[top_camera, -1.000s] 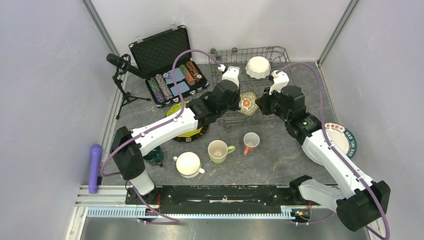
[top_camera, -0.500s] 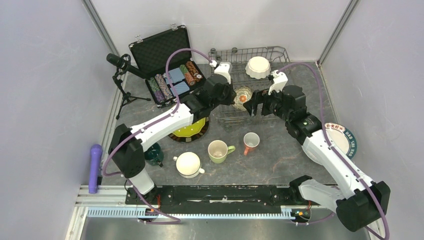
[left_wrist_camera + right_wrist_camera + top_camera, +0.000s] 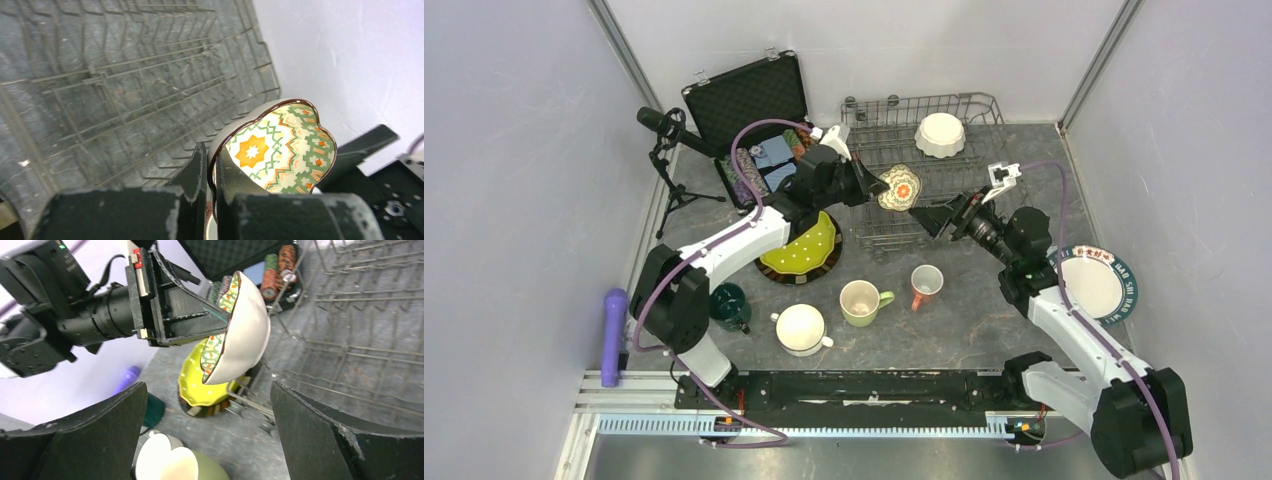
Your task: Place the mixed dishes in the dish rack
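A brown-rimmed bowl [image 3: 898, 187] with an orange star and green pattern hangs on edge over the front left of the grey wire dish rack [image 3: 984, 101]. My left gripper [image 3: 871, 185] is shut on its rim [image 3: 280, 150], one finger inside and one outside. My right gripper [image 3: 934, 214] stands wide open just right of the bowl, touching nothing; the bowl's white underside [image 3: 245, 335] faces it. A white bowl [image 3: 941, 134] sits in the rack. On the table lie a lime-green plate [image 3: 807, 245] and light-green [image 3: 861, 302], salmon-pink [image 3: 925, 283], white [image 3: 802, 327] and dark-teal [image 3: 729, 305] mugs.
A plate with a dark patterned rim [image 3: 1092, 282] lies at the right, beside the right arm. An open black case [image 3: 754, 105] with poker chips stands left of the rack. A microphone on a tripod [image 3: 669, 150] and a purple cylinder [image 3: 614, 330] sit along the left wall.
My right gripper has opened and let go of the bowl. The left gripper has carried the bowl to the left, over the rack.
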